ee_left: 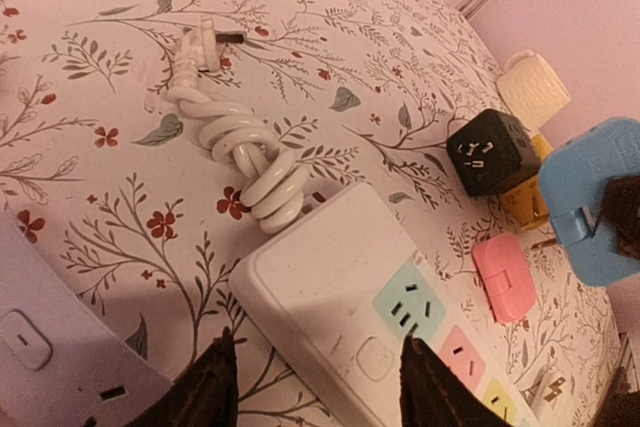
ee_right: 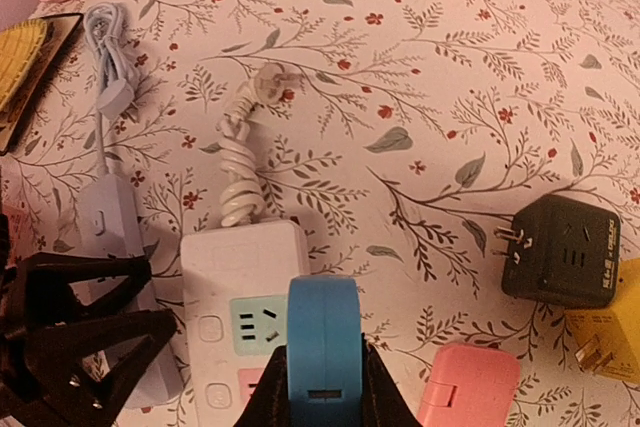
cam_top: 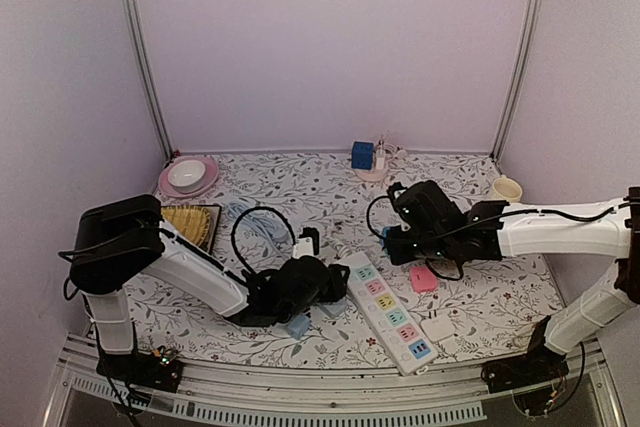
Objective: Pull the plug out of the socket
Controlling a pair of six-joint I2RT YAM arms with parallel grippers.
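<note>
A white power strip (cam_top: 390,312) with pastel sockets lies at the table's front centre. Its mint end socket (ee_right: 258,324) is empty. My right gripper (ee_right: 323,352) is shut on a blue plug (ee_right: 322,327) and holds it in the air just right of the strip's cord end (ee_left: 320,277); it hangs clear of the strip (ee_left: 590,197). My left gripper (ee_left: 318,337) stands open, its dark fingertips (ee_left: 220,367) low at the strip's cord end. I cannot tell whether they touch it.
A pink adapter (ee_right: 468,387), a black adapter (ee_right: 560,247) and a yellow one (ee_right: 605,332) lie right of the strip. A lavender strip (ee_right: 105,237) lies on its left. The coiled white cord (ee_right: 240,177) runs back. A pink plate (cam_top: 187,176) and cream cup (cam_top: 506,188) stand far back.
</note>
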